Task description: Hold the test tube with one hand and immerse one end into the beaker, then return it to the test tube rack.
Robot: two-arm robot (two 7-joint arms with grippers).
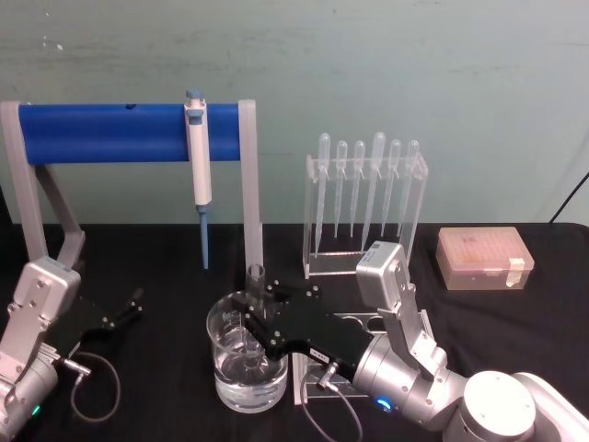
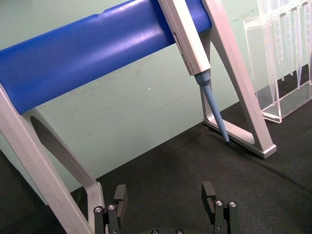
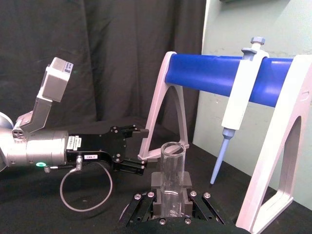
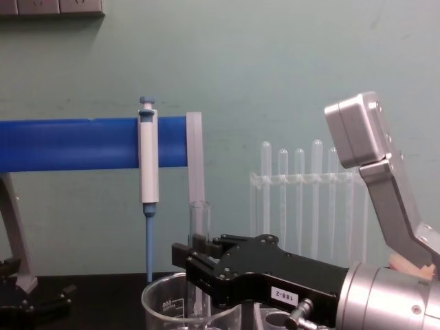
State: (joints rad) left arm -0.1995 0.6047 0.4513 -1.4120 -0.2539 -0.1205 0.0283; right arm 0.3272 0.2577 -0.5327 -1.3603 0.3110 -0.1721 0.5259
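Black desk (image 1: 515, 341) under a pale green wall, where the right claw (image 1: 250, 322) is clamped on the upright test tube (image 1: 256, 276), its lower end inside the beaker (image 1: 224, 368) at front centre, while the left claw (image 2: 164, 195) sits spread wide and empty at the left.

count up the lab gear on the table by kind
test tube, held upright at the beaker by the right gripper: 1
beaker: 1
plastic pipettes: 6
pipettor: 1
clear rack: 1
blue stand: 1
pink box: 1
test tube rack, under the right gripper: 1
total: 13
left gripper, open and idle at the left, not counted
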